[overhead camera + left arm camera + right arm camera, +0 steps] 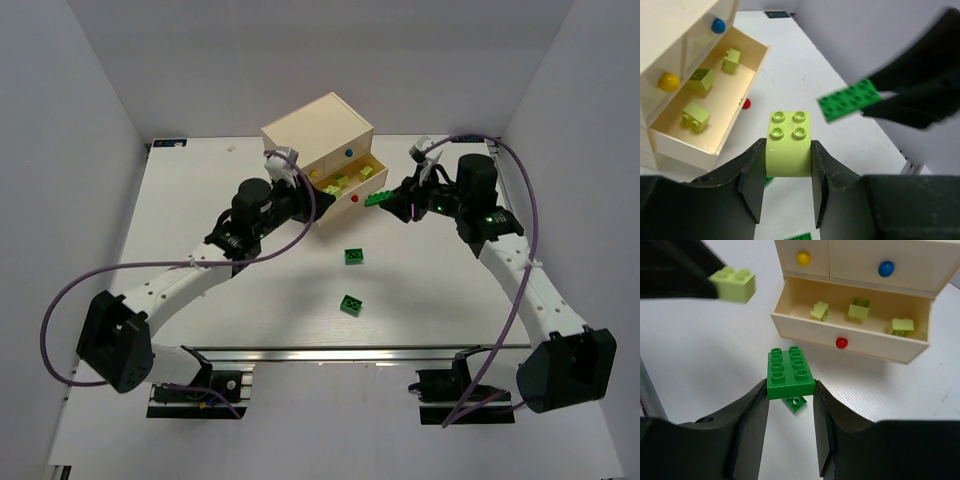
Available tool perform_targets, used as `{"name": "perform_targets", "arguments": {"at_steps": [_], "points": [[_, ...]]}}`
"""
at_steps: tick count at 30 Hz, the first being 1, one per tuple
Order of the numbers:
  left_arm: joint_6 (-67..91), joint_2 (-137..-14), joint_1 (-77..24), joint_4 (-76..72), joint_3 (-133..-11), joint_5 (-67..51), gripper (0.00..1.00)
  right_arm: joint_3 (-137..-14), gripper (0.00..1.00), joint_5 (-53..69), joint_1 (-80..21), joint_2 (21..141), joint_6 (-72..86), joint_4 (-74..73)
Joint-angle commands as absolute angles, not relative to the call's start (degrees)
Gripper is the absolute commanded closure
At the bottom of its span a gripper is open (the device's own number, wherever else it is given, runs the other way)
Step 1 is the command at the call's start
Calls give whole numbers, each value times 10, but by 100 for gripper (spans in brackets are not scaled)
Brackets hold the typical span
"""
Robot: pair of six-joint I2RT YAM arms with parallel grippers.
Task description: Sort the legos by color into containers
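Note:
My left gripper is shut on a yellow-green lego, held in the air at the left end of the open drawer. That red-knobbed drawer of the cream chest holds three yellow-green legos. My right gripper is shut on a flat dark green lego, also off the table, facing the drawer front. In the top view the right gripper and its green lego hang right of the red knob. The left gripper sits at the drawer's left end.
Two more green legos lie on the table, one below the drawer and one nearer the arm bases. The upper drawers, with a yellow knob and a blue knob, are closed. The two grippers are close together before the chest.

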State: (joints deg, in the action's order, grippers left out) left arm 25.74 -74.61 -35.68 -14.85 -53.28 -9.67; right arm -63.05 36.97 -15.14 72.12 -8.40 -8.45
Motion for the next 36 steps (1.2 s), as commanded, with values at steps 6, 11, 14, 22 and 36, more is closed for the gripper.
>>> {"name": "perform_targets", "arguments": {"at_steps": [6, 11, 14, 22, 36], "points": [[298, -851, -359, -54, -688, 23, 100, -549, 100, 356, -106, 623, -102, -117], [272, -921, -365, -7, -746, 74, 100, -505, 100, 385, -79, 592, -87, -85], [269, -947, -365, 14, -771, 77, 100, -485, 100, 403, -62, 582, -76, -68], [270, -998, -365, 40, -823, 75, 65, -459, 100, 439, -36, 577, -68, -45], [267, -998, -365, 56, -856, 59, 42, -446, 100, 468, -10, 564, -62, -42]]}}
